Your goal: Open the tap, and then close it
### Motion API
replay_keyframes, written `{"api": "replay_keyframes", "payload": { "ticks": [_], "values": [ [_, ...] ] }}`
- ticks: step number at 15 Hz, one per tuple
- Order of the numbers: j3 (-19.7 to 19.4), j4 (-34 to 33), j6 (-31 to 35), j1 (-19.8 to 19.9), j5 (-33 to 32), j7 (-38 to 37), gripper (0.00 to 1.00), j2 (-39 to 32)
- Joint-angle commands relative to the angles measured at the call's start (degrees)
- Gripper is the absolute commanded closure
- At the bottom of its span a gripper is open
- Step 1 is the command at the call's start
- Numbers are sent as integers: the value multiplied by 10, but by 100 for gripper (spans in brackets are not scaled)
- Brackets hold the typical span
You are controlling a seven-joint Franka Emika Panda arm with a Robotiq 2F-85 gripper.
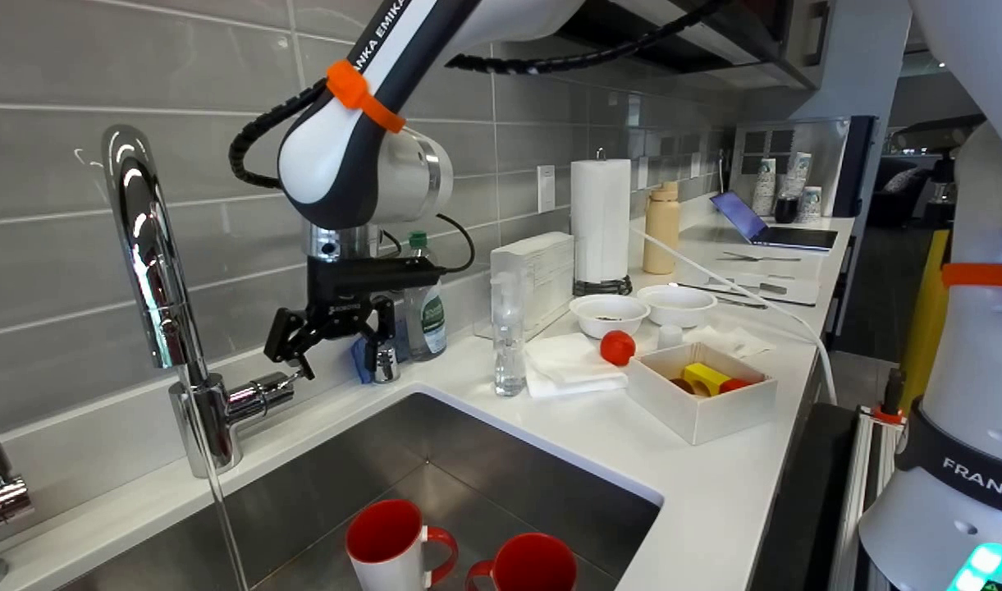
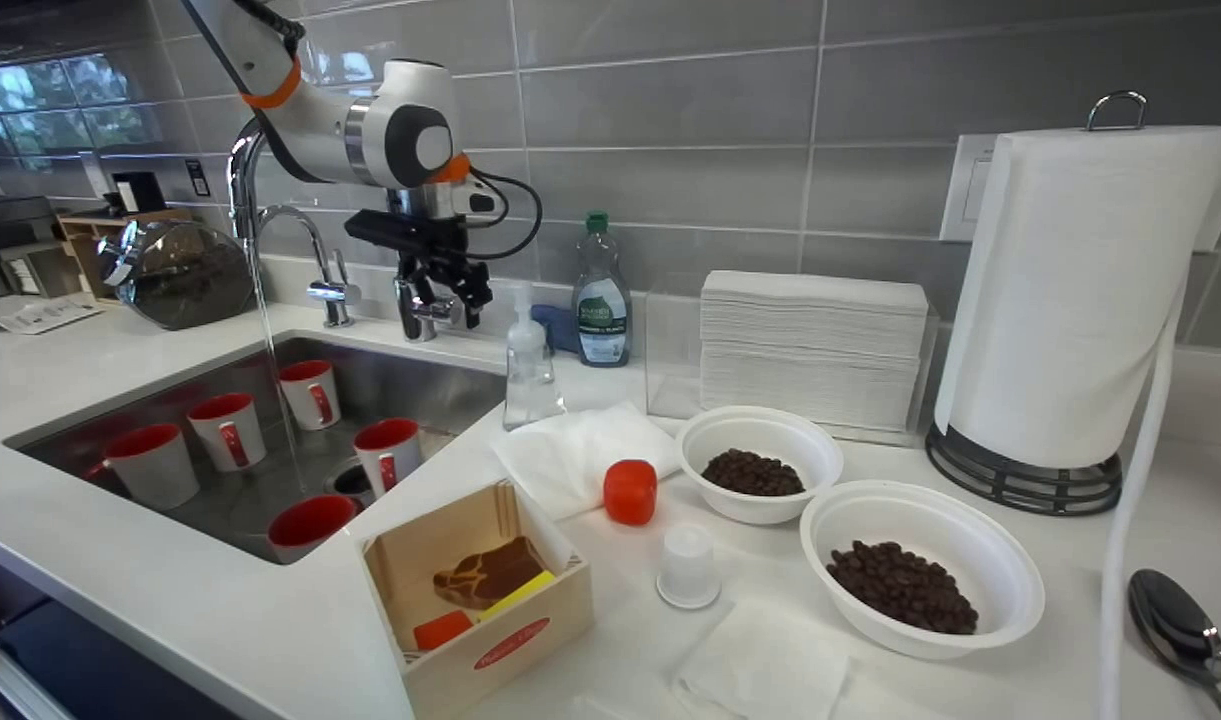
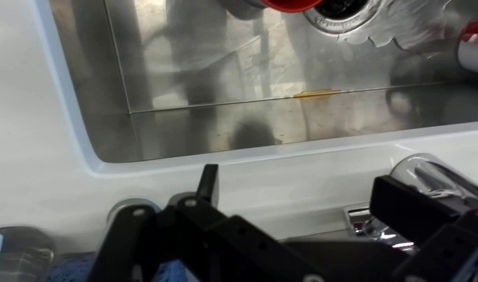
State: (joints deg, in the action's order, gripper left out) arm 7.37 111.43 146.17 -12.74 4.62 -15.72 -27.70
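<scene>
The tap (image 1: 152, 254) is running: a thin thread of water (image 1: 225, 513) drops from its spout (image 1: 166, 341) into the sink (image 1: 525, 476) over there on the left. It stands upright on the far strip of the desk (image 1: 697, 509), between the sink and the tiled wall (image 1: 213, 74), all shiny chrome. The neck (image 1: 127, 138) climbs tall and bends over in a high arch, reaching left and near above the sink. Its base (image 1: 203, 427) is a thick cylinder, and from its side the short lever (image 1: 258, 398) sticks out to the right, roughly level, rounded like a little barrel.
</scene>
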Motion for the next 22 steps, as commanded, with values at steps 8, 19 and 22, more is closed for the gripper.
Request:
{"api": "replay_keyframes", "payload": {
  "ticks": [8,19,22],
  "values": [
    [40,14,-6,5,48,32,0,35],
    [27,116,-89,42,65,72,0,208],
    [20,143,-127,43,53,77,0,264]
  ]
}}
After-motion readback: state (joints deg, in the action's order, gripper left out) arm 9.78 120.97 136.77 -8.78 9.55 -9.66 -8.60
